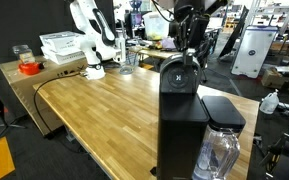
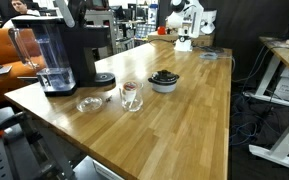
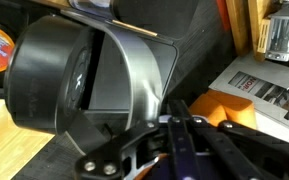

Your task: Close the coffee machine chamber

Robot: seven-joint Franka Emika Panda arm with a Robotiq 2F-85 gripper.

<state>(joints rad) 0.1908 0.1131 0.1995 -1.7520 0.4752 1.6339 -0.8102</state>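
The coffee machine (image 1: 181,120) is a tall matte-black box on the wooden table, with a clear water tank (image 1: 222,150) at its side. It also shows at the left of an exterior view (image 2: 82,50). Its chamber (image 1: 181,73), the rounded black head with a round emblem, looks tilted up. In the wrist view the chamber (image 3: 54,85) fills the left, with a silver inner face showing. My gripper (image 1: 189,40) hangs just above the chamber. In the wrist view my gripper (image 3: 179,135) has its fingers together and holds nothing, right beside the chamber.
A glass cup (image 2: 131,95), a white bowl with a dark top (image 2: 164,80) and a small glass dish (image 2: 89,103) stand on the table (image 2: 184,120) beside the machine. A white robot arm (image 1: 89,40), a white rack (image 1: 62,45) and a red item (image 1: 29,67) stand at the far end.
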